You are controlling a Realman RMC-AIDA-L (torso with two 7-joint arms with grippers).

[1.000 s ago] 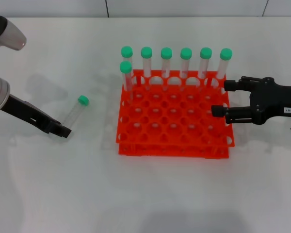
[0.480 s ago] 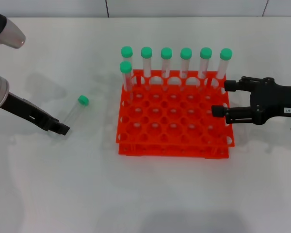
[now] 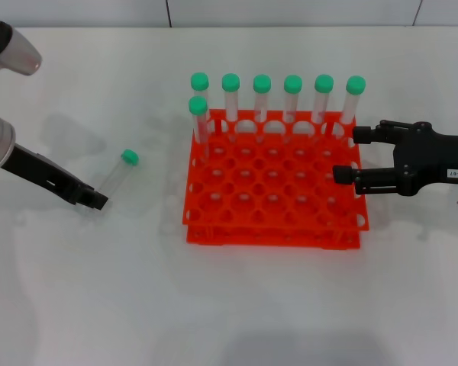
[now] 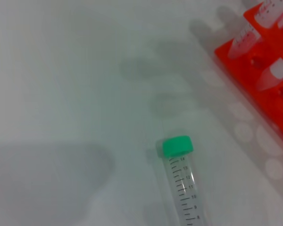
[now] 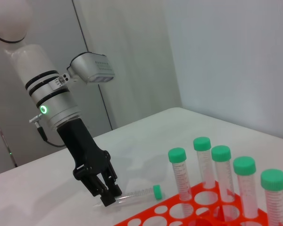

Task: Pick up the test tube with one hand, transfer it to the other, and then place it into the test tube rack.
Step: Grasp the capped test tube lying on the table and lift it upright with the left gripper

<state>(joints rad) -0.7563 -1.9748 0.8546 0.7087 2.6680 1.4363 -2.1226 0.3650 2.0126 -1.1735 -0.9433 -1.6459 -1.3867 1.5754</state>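
At the test tube (image 3: 116,175) bottom, left end effector (image 3: 96,201), fingers narrowly parted

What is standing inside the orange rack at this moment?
Seven green-capped tubes stand in the test tube rack: six along its far row, one in the next row at its left end. Other holes look empty. The tubes' bottoms are hidden.

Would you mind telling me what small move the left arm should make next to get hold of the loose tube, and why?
Probably close the left tool on the test tube. The tube lies flat on the table, green cap pointing away, and the tool sits at its round end, apparently straddling it in the right wrist view. The right tool waits open at the test tube rack.
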